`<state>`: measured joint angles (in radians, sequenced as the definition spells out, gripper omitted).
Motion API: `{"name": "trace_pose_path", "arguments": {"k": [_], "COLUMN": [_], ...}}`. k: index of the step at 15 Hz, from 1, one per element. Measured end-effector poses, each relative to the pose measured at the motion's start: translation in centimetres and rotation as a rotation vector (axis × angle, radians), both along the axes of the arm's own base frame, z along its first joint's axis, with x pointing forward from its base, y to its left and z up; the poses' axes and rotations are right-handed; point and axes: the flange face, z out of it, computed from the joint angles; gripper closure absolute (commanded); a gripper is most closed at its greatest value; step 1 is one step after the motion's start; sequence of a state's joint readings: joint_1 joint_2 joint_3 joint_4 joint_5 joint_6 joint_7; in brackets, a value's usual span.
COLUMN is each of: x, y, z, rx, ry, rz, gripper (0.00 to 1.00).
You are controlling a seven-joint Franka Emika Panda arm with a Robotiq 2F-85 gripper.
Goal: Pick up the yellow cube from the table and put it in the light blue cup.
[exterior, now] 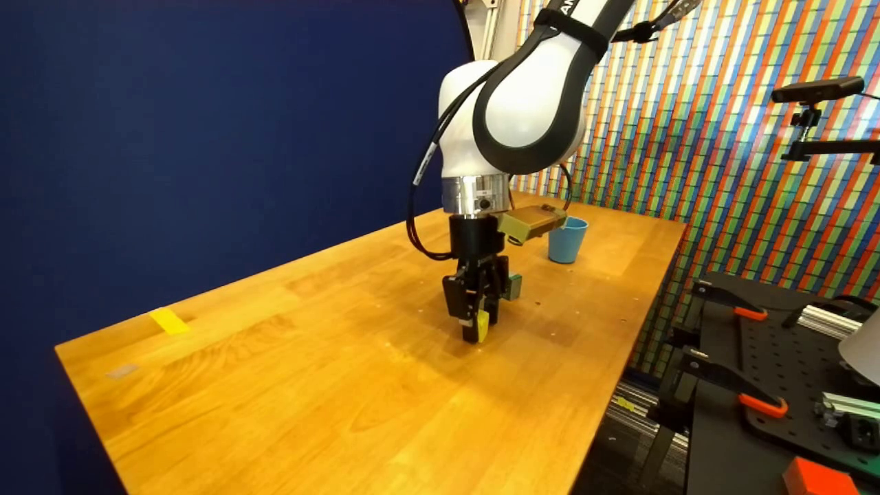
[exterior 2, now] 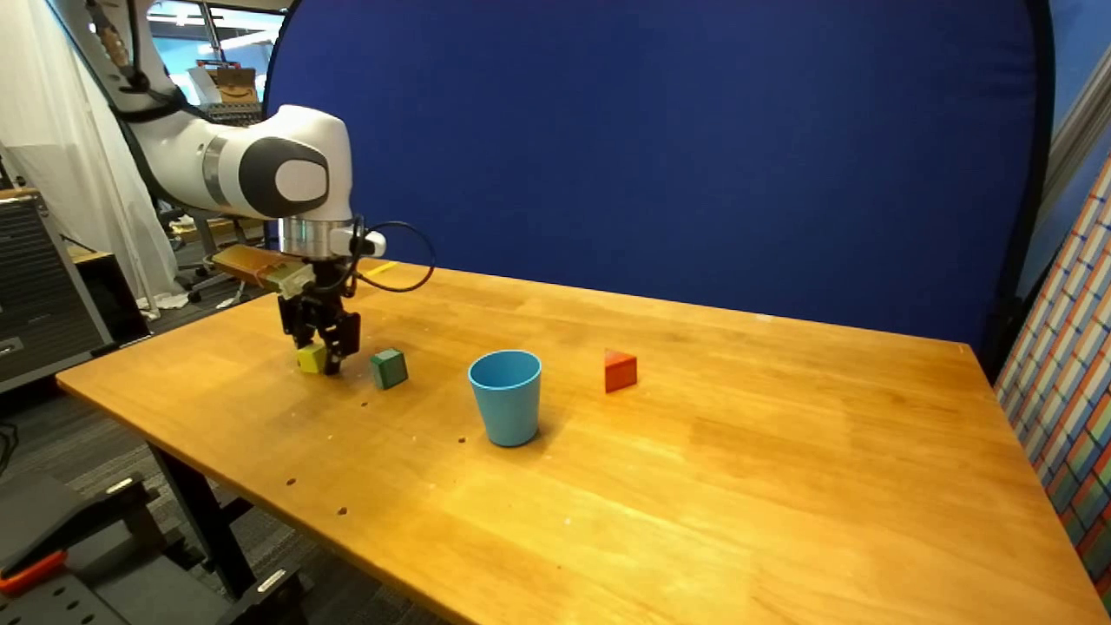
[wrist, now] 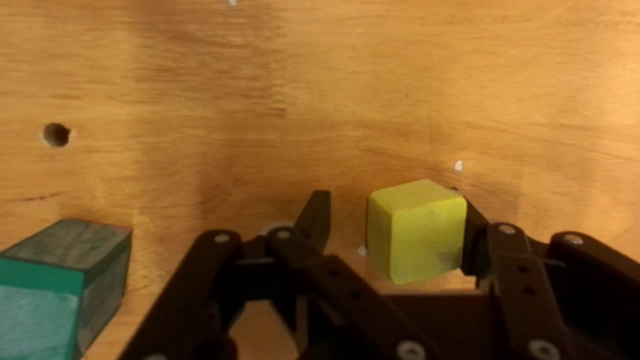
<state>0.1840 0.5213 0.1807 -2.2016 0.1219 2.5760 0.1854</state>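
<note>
The yellow cube (wrist: 425,235) sits on the wooden table (wrist: 325,75) between the fingers of my gripper (wrist: 395,220). In the wrist view the right finger is against or very close to the cube, and a gap separates the left finger from it. The gripper is open and low, its fingertips near the tabletop. In both exterior views the cube (exterior: 483,326) (exterior 2: 312,358) is partly hidden by the fingers. The light blue cup (exterior 2: 508,404) stands upright on the table, beyond the green cube; it also shows in an exterior view (exterior: 566,242) behind the wrist camera.
A green cube (wrist: 45,310) lies near the gripper, on the left finger's side; it also shows in an exterior view (exterior 2: 389,369). A red block (exterior 2: 620,371) lies past the cup. Yellow tape (exterior: 169,321) marks the table's edge near a corner. A blue backdrop (exterior: 227,137) runs along one edge.
</note>
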Motion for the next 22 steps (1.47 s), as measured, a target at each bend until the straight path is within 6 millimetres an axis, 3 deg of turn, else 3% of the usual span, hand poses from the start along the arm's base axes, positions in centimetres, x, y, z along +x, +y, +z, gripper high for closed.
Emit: {"name": "trace_pose_path", "arguments": {"k": [2,5,10,13,15,18,22], "x": [0.4,1.7,3.1,1.9,0.6,-1.3,-2.8], "y": [-0.3,-1.8,-8.1,-12.1,-14.3,-17.3,-20.9], "z": [0.3,2.4,10.9,15.8,17.7,18.8,18.3], "rx": [-0.007,-0.047,-0.187,-0.276,-0.316,-0.348,-0.394], "ry": [-0.012,-0.061,-0.189,-0.227,-0.225,-0.204,-0.194], "rz": [0.000,-0.029,-0.182,-0.318,-0.403,-0.511,-0.595], "gripper": [0.87,0.86,0.87,0.87,0.87,0.87,0.87]}}
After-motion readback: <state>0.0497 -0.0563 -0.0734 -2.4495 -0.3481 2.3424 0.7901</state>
